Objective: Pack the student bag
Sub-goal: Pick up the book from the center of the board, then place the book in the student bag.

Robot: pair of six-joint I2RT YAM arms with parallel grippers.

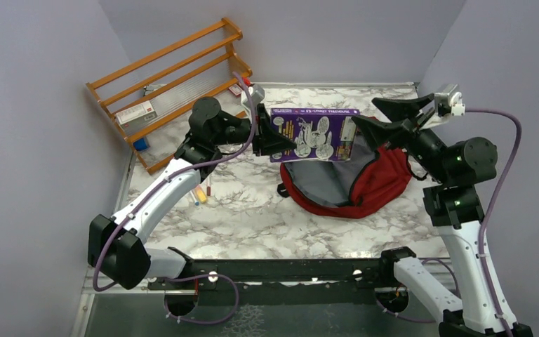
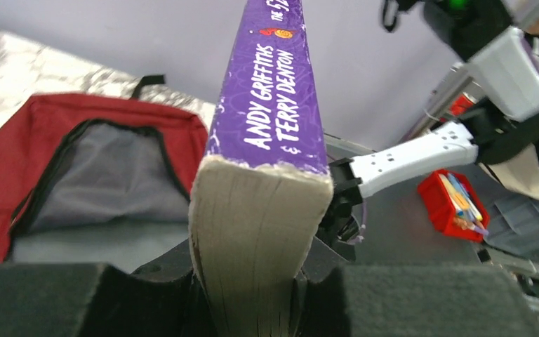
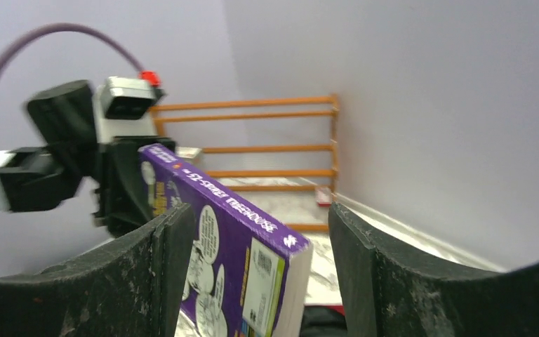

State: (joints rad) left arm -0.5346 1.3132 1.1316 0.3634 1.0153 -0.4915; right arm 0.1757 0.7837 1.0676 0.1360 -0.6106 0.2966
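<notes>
The student bag (image 1: 375,186) is dark red with a grey lining and lies open on the marble table; it also shows in the left wrist view (image 2: 14,161). My left gripper (image 1: 272,139) is shut on one end of a thick purple book (image 1: 314,133) and holds it in the air above the bag's opening. In the left wrist view the book (image 2: 267,126) is clamped at its page edge. My right gripper (image 1: 372,121) is open, its fingers (image 3: 147,274) standing on either side of the book's other end (image 3: 253,267), apart from it.
An orange wooden rack (image 1: 172,81) with a few items stands at the back left. Pens (image 1: 200,193) lie on the table left of the bag. Grey walls close in on three sides. A red tray of pens (image 2: 456,203) shows beyond the table.
</notes>
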